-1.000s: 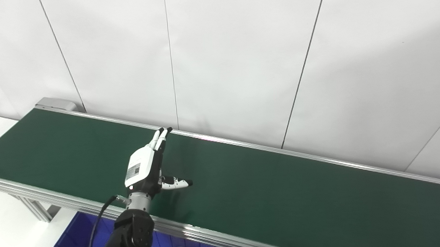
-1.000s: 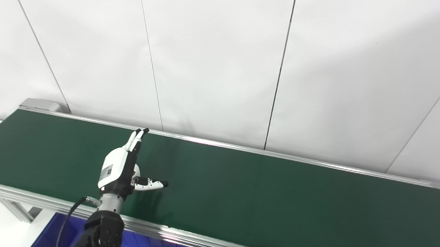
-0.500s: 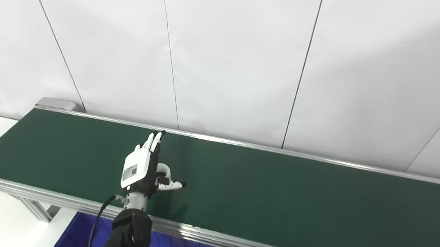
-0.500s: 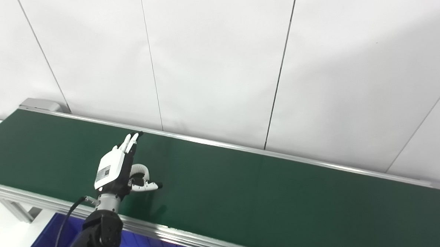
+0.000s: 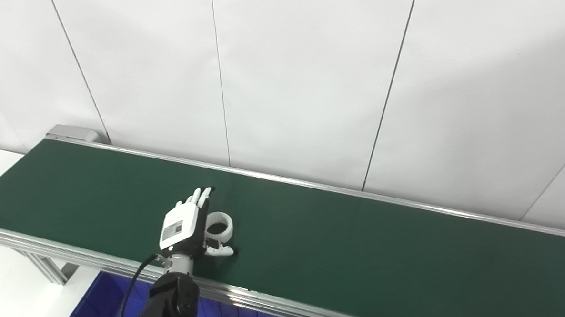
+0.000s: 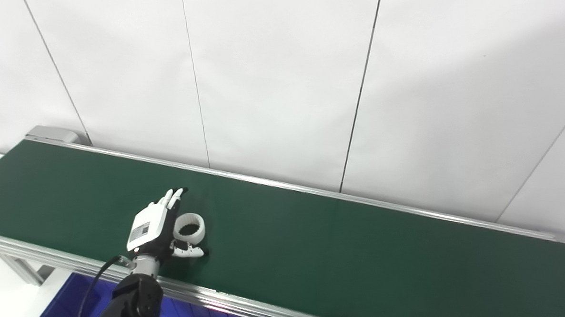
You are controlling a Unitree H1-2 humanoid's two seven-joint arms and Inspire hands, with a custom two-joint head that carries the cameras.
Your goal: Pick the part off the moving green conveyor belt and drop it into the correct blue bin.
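On the green belt (image 5: 338,242), left hand (image 5: 184,225) spread wide beside white ring (image 5: 218,225), blue bin (image 5: 93,309) below.

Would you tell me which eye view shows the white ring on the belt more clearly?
The right eye view: the white ring shows nearly its whole outline and dark centre beside the left hand. In the left eye view the ring is just as visible, with the hand covering slightly more of its left edge.
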